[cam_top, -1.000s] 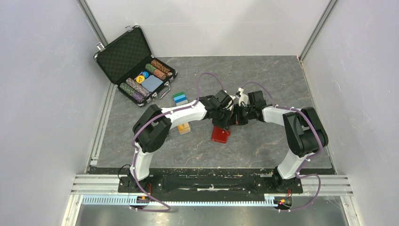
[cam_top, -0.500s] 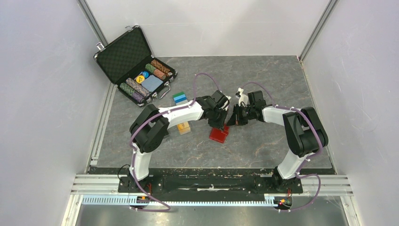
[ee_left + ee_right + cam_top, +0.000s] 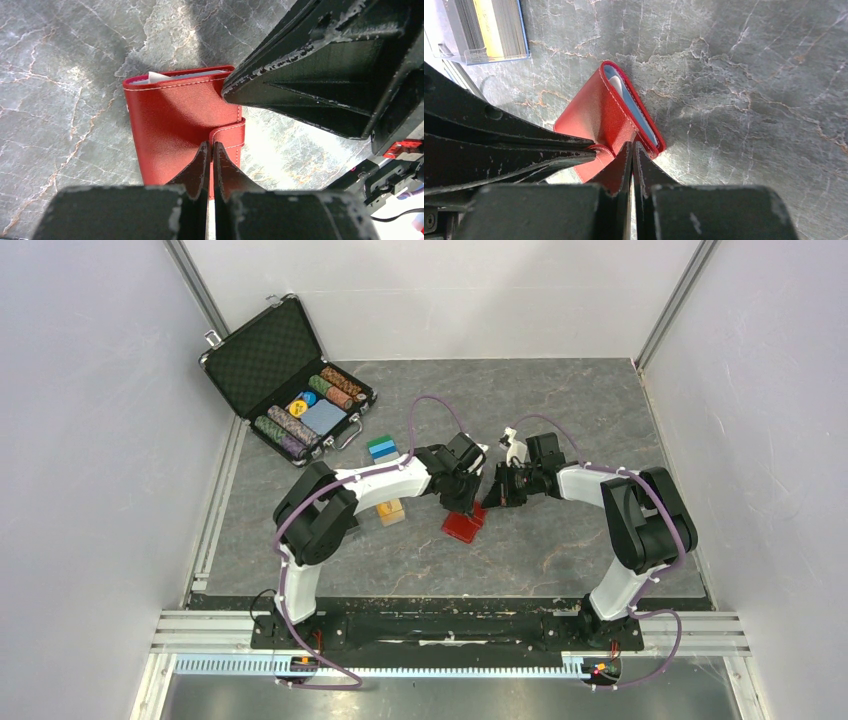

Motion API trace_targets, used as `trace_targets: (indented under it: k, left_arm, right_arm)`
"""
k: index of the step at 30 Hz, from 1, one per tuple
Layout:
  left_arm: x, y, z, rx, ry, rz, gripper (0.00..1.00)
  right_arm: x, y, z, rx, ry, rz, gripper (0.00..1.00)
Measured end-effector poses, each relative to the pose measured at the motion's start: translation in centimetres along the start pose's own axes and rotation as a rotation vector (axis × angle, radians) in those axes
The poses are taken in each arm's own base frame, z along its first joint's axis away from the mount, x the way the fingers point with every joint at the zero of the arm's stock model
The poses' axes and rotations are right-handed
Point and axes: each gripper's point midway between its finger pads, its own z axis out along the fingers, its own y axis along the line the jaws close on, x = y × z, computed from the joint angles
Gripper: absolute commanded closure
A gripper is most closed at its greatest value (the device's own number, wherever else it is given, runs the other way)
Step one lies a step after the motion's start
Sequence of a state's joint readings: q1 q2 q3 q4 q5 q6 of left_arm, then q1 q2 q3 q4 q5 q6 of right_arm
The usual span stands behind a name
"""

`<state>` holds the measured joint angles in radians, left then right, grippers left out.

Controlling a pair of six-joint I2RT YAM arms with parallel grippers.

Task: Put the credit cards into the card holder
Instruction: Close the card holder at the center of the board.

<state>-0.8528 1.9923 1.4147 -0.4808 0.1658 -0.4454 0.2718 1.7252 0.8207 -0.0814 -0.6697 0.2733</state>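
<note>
Top view: bright, even, diffuse overhead light. The table [image 3: 560,410] carries only soft, short shadows under the arms, and a light strip [image 3: 400,667] at the near edge burns out white. Detail is sharp throughout. Left wrist view: the card holder [image 3: 170,120] is in focus with its stitching legible. The left gripper [image 3: 210,147] goes soft towards the bottom edge. A glare patch washes out the stone to the right, and a shadow falls at top centre. Right wrist view: a broad, soft shadow lies right of the card holder. The top left corner is overexposed, and the base of the right gripper [image 3: 632,147] is blurred.
</note>
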Motion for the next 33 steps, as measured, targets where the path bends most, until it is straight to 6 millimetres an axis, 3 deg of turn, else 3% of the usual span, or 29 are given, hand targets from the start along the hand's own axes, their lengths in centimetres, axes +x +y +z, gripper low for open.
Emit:
trace_targets:
  k: [2, 4, 9, 16, 23, 28, 33]
  left_arm:
    - [0.0, 0.1, 0.0, -0.008, -0.003, 0.0, 0.94]
    - [-0.1, 0.3, -0.1, -0.016, -0.006, 0.0, 0.81]
    - [-0.2, 1.1, -0.1, -0.062, -0.017, -0.001, 0.75]
    - [-0.4, 1.7, -0.2, -0.098, -0.029, -0.001, 0.9]
    - [-0.3, 2.3, -0.3, -0.126, -0.03, -0.002, 0.88]
    - [-0.3, 2.4, -0.3, -0.131, -0.031, -0.002, 0.98]
    - [-0.3, 2.4, -0.3, -0.13, -0.03, -0.002, 0.98]
  right_arm:
    - [0.1, 0.0, 0.0, -0.002, 0.004, -0.005, 1.0]
    - [0.1, 0.0, -0.1, -0.002, 0.008, -0.008, 1.0]
    - [0.3, 0.1, -0.1, -0.003, 0.018, -0.012, 1.0]
    - [0.5, 0.1, -0.2, -0.006, 0.027, -0.019, 1.0]
    - [0.5, 0.1, -0.2, -0.004, 0.032, -0.023, 1.0]
    - [0.6, 0.2, -0.2, -0.005, 0.038, -0.031, 1.0]
    - [0.6, 0.2, -0.2, -0.004, 0.039, -0.034, 1.0]
